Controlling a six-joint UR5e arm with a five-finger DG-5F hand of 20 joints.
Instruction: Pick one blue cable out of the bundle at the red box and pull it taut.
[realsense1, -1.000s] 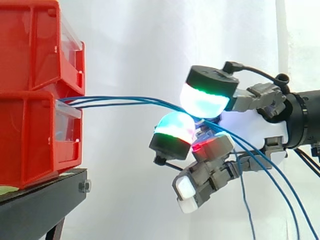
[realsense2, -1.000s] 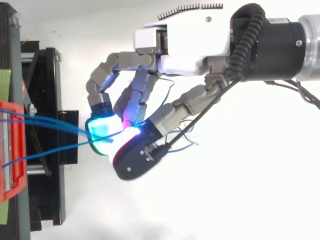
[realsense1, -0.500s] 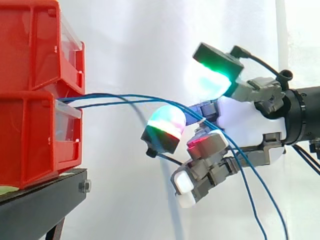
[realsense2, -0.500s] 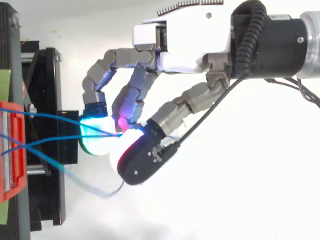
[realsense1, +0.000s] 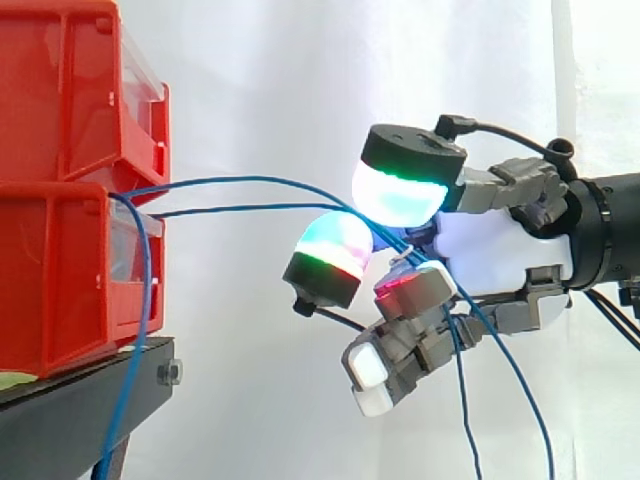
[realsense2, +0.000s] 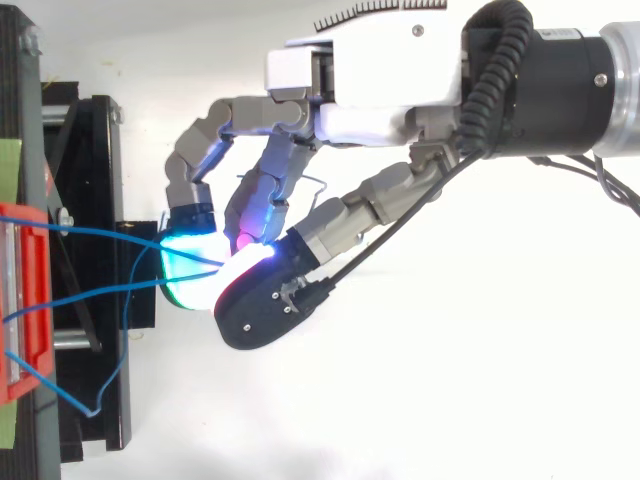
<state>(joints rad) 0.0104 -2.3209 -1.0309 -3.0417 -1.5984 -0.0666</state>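
White curtain (realsense1: 270, 90) behind everything. Red bins (realsense1: 60, 200) stacked two high at left, sitting on black stand (realsense1: 70, 410). Hand (realsense1: 490, 250) reaches in from the right, well clear of the bins, fingers curled. Its glowing fingertips (realsense1: 400, 195) close together on the blue cables (realsense1: 250, 179): two strands run from the bins' front, slightly bowed, into the pinch, then trail down below the palm. Third strand, loose cable (realsense1: 143, 300), hangs slack from the bin front down past the stand edge, not in the hand.
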